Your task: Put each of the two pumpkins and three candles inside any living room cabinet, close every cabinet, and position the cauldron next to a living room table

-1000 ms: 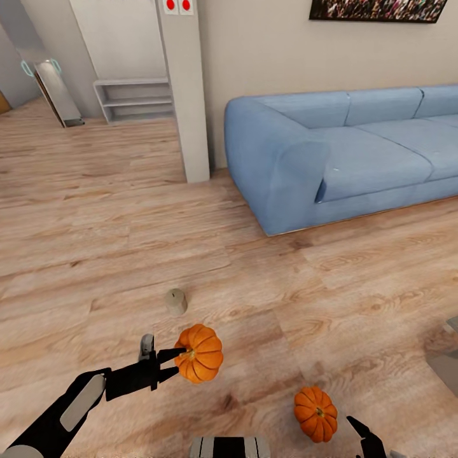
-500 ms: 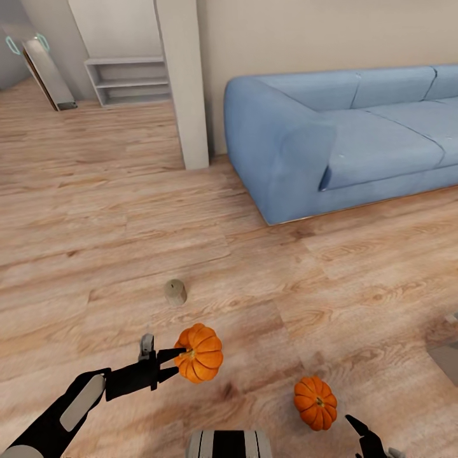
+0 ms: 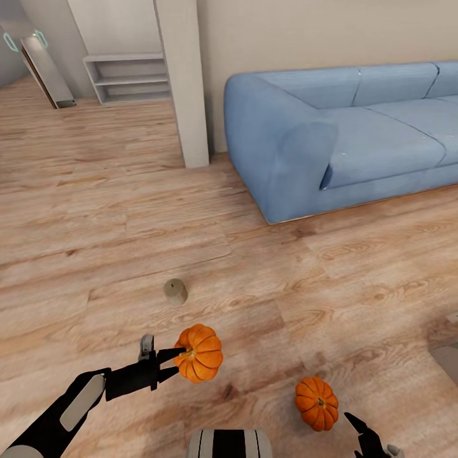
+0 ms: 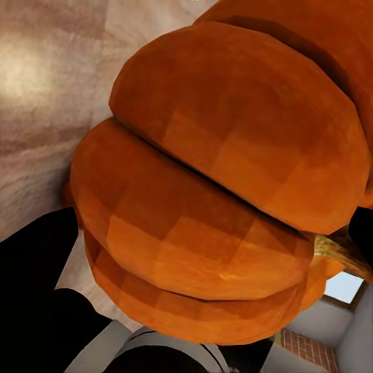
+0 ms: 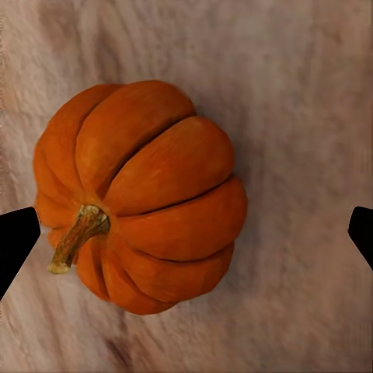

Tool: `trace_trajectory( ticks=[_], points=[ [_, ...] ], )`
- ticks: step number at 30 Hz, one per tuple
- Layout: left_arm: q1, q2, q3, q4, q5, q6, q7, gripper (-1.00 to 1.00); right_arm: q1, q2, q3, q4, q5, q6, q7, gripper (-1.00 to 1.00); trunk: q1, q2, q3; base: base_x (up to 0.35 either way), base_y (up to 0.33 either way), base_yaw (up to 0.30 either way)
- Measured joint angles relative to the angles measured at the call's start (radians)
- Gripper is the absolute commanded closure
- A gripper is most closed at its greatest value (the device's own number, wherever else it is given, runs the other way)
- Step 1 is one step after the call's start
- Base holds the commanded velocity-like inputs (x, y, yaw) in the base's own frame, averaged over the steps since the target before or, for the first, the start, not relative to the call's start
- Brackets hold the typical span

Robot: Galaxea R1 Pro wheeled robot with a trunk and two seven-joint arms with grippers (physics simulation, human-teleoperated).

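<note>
My left gripper (image 3: 178, 361) is shut on a bright-orange ribbed pumpkin (image 3: 200, 353) and holds it above the wood floor. In the left wrist view that pumpkin (image 4: 217, 179) sits right against the camera, with a black finger (image 4: 39, 295) beside it. A second pumpkin (image 3: 316, 403) lies on the floor near the bottom right, stem on its side. My right gripper (image 3: 369, 439) hangs just past it. In the right wrist view the right gripper (image 5: 189, 233) is open, fingertips wide on either side of this pumpkin (image 5: 140, 198). A stubby pale candle (image 3: 175, 291) stands on the floor ahead of the held pumpkin.
A blue sofa (image 3: 343, 133) fills the right back. A white pillar (image 3: 184, 83) stands to its left against the beige wall. A low white shelf unit (image 3: 127, 77) is at the far back left. A grey object (image 3: 446, 362) pokes in at the right edge.
The head camera has tipped down a little, so the whole room slid up the picture. The left gripper keeps its hold on the pumpkin. Nothing else moved.
</note>
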Motion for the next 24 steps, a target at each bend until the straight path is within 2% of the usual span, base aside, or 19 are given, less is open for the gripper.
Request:
trace_trajectory(
  ticks=[24],
  points=[
    [0.000,0.000,0.000,-0.001,-0.001,-0.001,0.001,1.00,0.000,0.000,0.000,0.000,0.000,-0.003,0.000,-1.00,0.000,0.000,0.000,0.078,0.032,0.000]
  ],
)
